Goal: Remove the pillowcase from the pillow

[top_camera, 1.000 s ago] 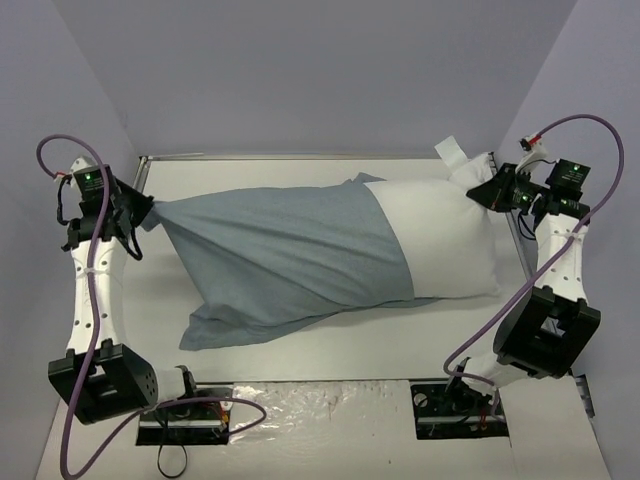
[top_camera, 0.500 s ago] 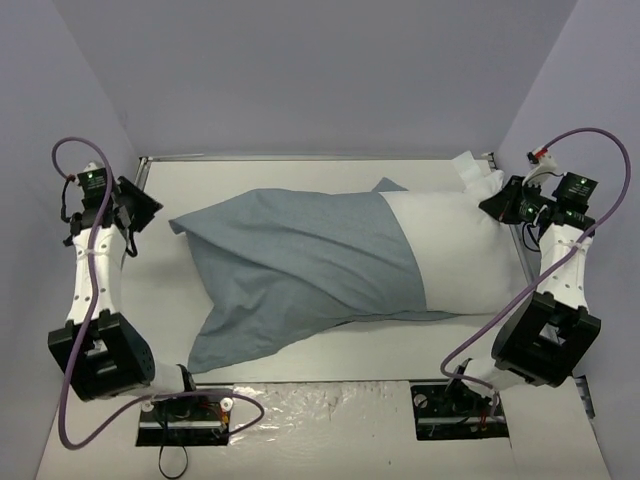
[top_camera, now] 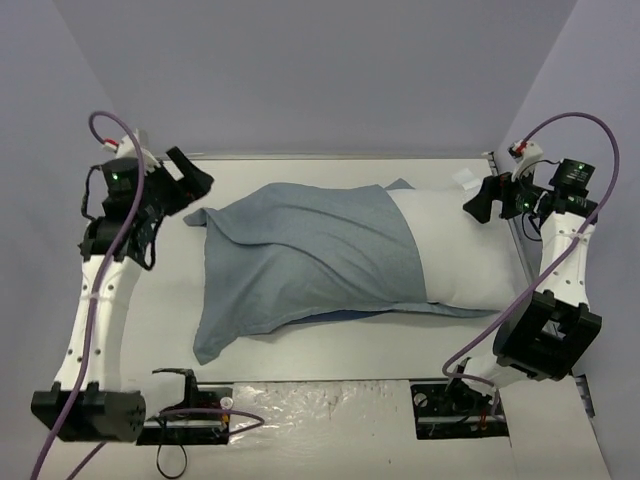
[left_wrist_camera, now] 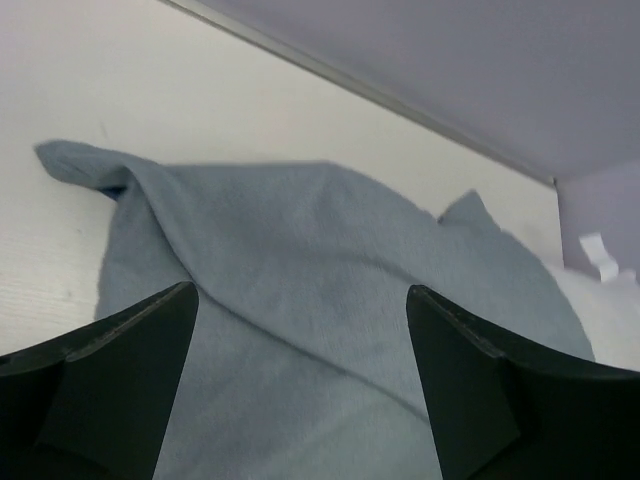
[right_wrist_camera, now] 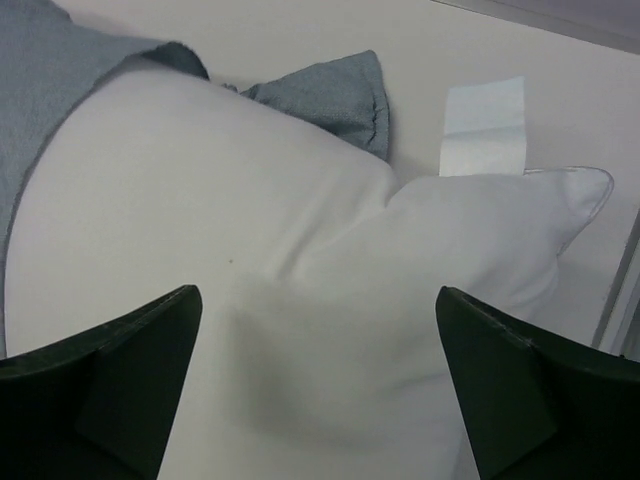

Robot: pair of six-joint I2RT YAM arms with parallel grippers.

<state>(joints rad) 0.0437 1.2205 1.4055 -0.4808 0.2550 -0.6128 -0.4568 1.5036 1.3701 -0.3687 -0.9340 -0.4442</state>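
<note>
Hovering agape — left tool over pillowcase; right tool over pillow.

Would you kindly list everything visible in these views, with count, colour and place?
pillowcase: one, grey-blue, across the middle of the table, covering the pillow's left part.
pillow: one, white, on the table's right side, right part bare.
tag: one, white, at the pillow's far right corner.
table: one, off-white, under everything.
walls: pale lilac, around the table.
cables: two, purple, one along each arm.
left gripper: one, black, open and empty, above the pillowcase's left end.
right gripper: one, black, open and empty, above the pillow's bare end.
</note>
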